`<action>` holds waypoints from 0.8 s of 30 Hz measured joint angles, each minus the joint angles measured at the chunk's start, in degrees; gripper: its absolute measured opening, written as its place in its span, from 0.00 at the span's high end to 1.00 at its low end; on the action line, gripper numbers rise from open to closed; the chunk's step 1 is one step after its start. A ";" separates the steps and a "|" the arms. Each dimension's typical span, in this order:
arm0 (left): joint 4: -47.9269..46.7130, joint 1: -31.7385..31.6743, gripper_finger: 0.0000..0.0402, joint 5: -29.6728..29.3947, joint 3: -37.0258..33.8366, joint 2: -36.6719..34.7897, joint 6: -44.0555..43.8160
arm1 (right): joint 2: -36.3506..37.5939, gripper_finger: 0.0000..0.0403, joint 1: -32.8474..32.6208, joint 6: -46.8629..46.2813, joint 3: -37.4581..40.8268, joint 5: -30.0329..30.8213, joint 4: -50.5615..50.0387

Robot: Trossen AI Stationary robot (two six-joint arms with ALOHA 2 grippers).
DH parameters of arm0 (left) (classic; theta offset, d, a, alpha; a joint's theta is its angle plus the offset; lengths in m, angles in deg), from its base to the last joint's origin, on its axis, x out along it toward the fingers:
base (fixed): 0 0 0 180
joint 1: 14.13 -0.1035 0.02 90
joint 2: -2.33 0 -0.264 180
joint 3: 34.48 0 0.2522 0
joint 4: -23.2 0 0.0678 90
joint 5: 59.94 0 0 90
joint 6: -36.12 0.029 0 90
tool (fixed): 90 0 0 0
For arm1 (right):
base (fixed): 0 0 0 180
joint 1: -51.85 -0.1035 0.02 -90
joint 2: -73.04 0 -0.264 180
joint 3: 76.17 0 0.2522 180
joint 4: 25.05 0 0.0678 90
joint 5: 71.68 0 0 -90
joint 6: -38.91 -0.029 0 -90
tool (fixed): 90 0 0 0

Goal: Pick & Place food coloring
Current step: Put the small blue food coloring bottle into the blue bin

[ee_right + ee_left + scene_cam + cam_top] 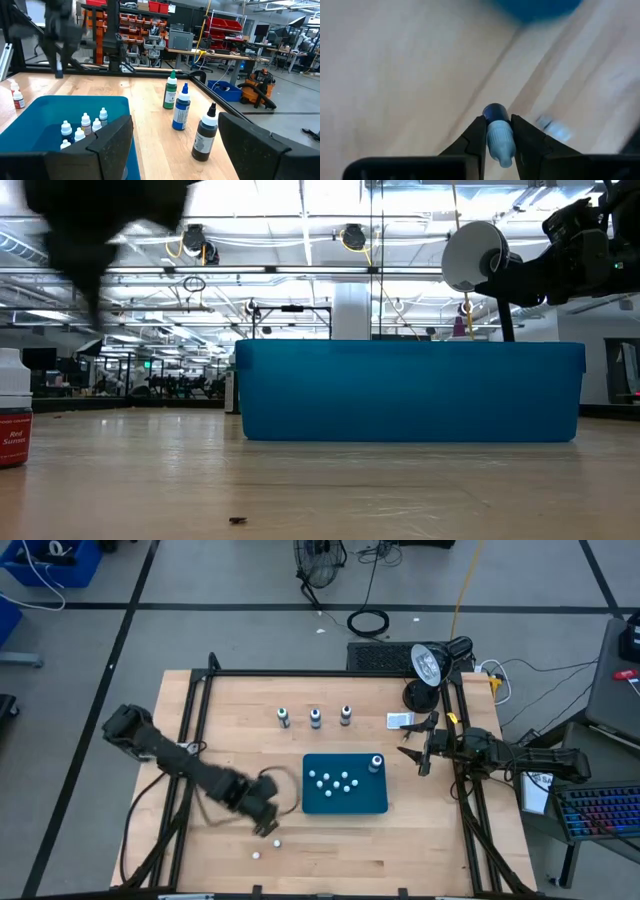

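The left hand (268, 827) reaches low over the wooden table (230, 740) near the blue plastic bin (345, 802), its fingers clamped on a small blue-bodied, pale-capped food coloring bottle (497, 131), seen only in its wrist view. The bin holds several tiny white-capped bottles (82, 130), perhaps eight. The right hand (420, 752) waits beside the bin, fingers wide apart and empty.

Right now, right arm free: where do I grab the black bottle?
Black bottle: grip the straight body below the shoulder, not the tapered white nozzle. It stands upright, nearest the open right gripper, so come in level from that side; the tall blue bottle stands beyond it. Left gripper is shut on a small blue bottle.
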 joint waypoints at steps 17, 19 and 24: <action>-6.49 -12.33 0.83 0.23 32.13 25.86 45.29 | 0.00 0.31 0.00 0.00 -0.01 0.01 0.27; -6.47 -12.11 0.83 0.25 33.52 28.44 46.53 | -0.02 0.31 -0.02 0.00 -0.01 0.01 0.24; -7.48 -12.53 0.83 0.26 34.13 31.68 46.37 | 0.00 0.31 0.00 -0.01 -0.01 -0.01 0.24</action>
